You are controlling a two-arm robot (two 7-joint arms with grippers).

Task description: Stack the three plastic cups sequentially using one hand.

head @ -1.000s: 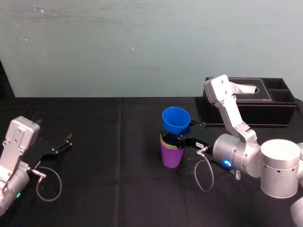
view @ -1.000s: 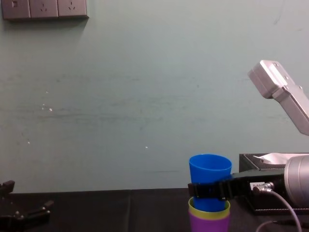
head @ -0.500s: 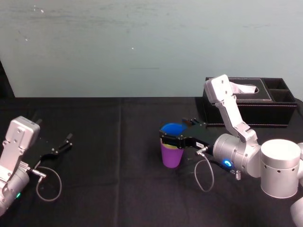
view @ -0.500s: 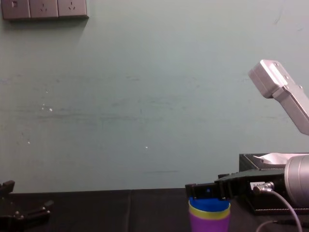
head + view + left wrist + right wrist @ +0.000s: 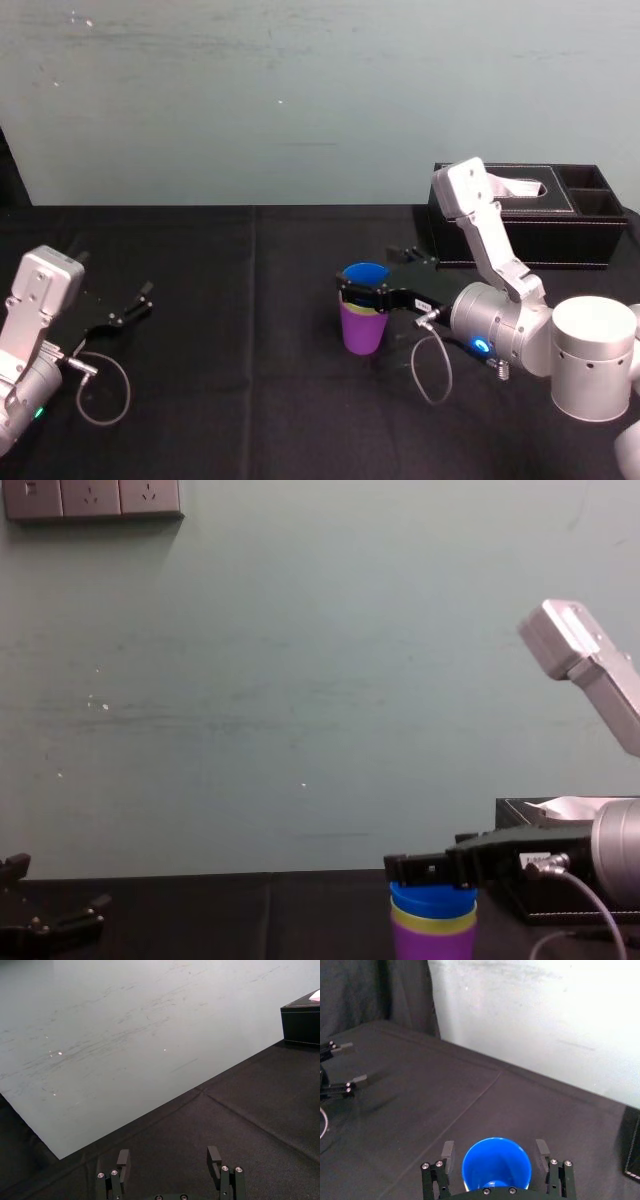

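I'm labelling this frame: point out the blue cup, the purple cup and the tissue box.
blue cup (image 5: 495, 1165): right wrist view, inner wall.
purple cup (image 5: 362, 330): head view, outer side.
black tissue box (image 5: 570, 240): head view, front wall.

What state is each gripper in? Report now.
Left gripper: open, empty, parked at the left.
Right gripper: open, fingers either side of the blue cup, not touching it.

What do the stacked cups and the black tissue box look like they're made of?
Blue cup, between the open fingers of the right gripper, yellow-green cup and purple cup: likely smooth plastic, uniform colour, thin rims. Tissue box: probably faux leather, matte black, pale stitched edges.
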